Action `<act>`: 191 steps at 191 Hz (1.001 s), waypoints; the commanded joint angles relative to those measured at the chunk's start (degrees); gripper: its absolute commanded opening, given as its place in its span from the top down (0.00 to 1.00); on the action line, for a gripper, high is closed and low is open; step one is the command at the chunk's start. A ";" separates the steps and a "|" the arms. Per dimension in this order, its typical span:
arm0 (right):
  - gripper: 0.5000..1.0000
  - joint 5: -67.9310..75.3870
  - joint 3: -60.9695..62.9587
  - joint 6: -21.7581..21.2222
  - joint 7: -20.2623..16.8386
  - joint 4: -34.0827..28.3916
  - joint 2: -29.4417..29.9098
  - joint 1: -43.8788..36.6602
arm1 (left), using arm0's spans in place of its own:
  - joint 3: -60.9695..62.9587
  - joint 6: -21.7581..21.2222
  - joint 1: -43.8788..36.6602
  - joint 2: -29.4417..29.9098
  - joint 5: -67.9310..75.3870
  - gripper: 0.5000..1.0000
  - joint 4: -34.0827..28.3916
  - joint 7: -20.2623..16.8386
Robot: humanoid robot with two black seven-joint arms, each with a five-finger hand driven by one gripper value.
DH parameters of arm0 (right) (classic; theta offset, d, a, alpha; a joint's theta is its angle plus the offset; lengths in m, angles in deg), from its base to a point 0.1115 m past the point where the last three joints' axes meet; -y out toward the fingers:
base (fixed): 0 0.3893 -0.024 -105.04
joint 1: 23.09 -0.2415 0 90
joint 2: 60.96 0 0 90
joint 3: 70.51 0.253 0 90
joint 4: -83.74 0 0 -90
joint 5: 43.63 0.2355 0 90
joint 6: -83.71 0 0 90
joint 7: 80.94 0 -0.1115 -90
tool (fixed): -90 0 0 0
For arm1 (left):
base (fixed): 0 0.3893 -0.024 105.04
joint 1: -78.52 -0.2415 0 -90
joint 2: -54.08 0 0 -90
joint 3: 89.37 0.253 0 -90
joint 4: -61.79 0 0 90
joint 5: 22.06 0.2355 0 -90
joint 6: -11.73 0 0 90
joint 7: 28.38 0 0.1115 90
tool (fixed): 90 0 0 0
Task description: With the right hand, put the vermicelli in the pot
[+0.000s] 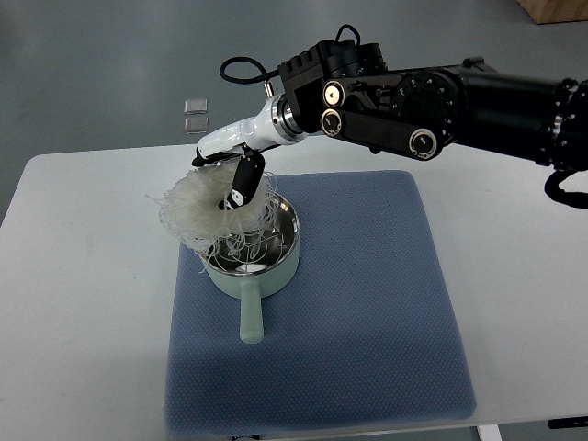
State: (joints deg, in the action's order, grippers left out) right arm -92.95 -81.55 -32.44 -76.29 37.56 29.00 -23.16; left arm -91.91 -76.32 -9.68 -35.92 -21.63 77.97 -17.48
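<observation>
White tabletop carries a blue padded mat that reaches down to the near edge. On the mat's upper left part stands a pale green pot with a shiny steel inside, its handle pointing toward six o'clock. A tangled white bundle of vermicelli hangs over the pot's rim at about ten o'clock, loose strands trailing into the bowl. The right hand, fingers curled down into the bundle and gripping it, reaches in from two o'clock on a black arm. Beyond the table, two small square tiles lie on the grey floor.
</observation>
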 commanded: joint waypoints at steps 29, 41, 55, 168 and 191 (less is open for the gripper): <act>1.00 -2.98 -0.04 0.40 -0.52 2.23 0.04 5.08 | -0.09 -0.01 0.05 0.00 0.01 0.00 -0.09 0.00; 1.00 -3.07 -0.13 0.40 -0.52 2.23 0.04 5.61 | -0.09 -0.10 0.05 0.00 0.01 0.00 -0.09 0.00; 1.00 -3.24 -0.13 0.31 -0.52 2.32 0.04 6.05 | -0.09 -0.01 0.05 0.00 0.01 0.00 -0.17 0.00; 0.27 -2.19 7.16 0.49 0.18 0.92 -3.12 4.03 | -0.09 -0.10 -0.04 0.00 0.01 0.00 -0.26 0.00; 0.22 -0.17 16.74 0.14 0.18 0.83 -8.13 4.73 | 0.00 -0.10 -0.04 0.00 0.01 0.00 -0.26 0.00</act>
State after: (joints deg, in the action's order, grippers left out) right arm -94.77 -72.57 -32.06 -76.13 38.52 24.87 -18.97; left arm -92.00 -76.43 -9.67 -35.92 -21.62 77.69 -17.48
